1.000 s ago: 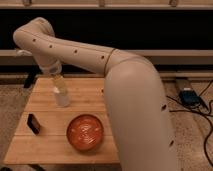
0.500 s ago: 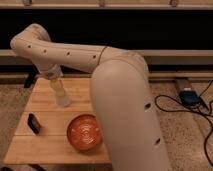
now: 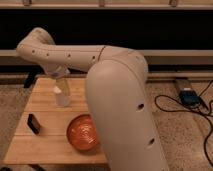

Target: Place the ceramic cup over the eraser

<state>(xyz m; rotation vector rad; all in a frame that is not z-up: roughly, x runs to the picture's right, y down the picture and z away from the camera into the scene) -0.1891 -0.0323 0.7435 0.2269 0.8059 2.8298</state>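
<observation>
- orange bowl (image 3: 83,132): sits on the wooden table (image 3: 47,147) close to its front edge, open side up. Used as the landmark for everything below.
- white cup (image 3: 62,97): upright on the table, behind the bowl and a little to its left, well apart from it.
- gripper (image 3: 60,85): hangs behind and left of the bowl, straight above the cup and pointing down. Its fingers are spread wide and clamp nothing. Cannot tell if the fingertips touch the cup's top edge.
- black eraser (image 3: 33,123): stands on its edge on the table left of the bowl, about level with the bowl's back rim and near the table's left edge. It is apart from the bowl and from the cup.
- the bowl lies to the right of the line from cup to eraser, not on it; that stretch is bare wood.
- robot arm (image 3: 120,105): the thick white link stands just right of the bowl, covers the bowl's right rim and hides the right part of the table. The thinner link runs above and behind the bowl out to an elbow at back left, then drops to the gripper.
- black cables (image 3: 170,106) and a power brick (image 3: 189,96): on the speckled floor far right of the bowl, off the table.
- pale ledge (image 3: 175,56) with a dark wall above it: runs across well behind the bowl.
</observation>
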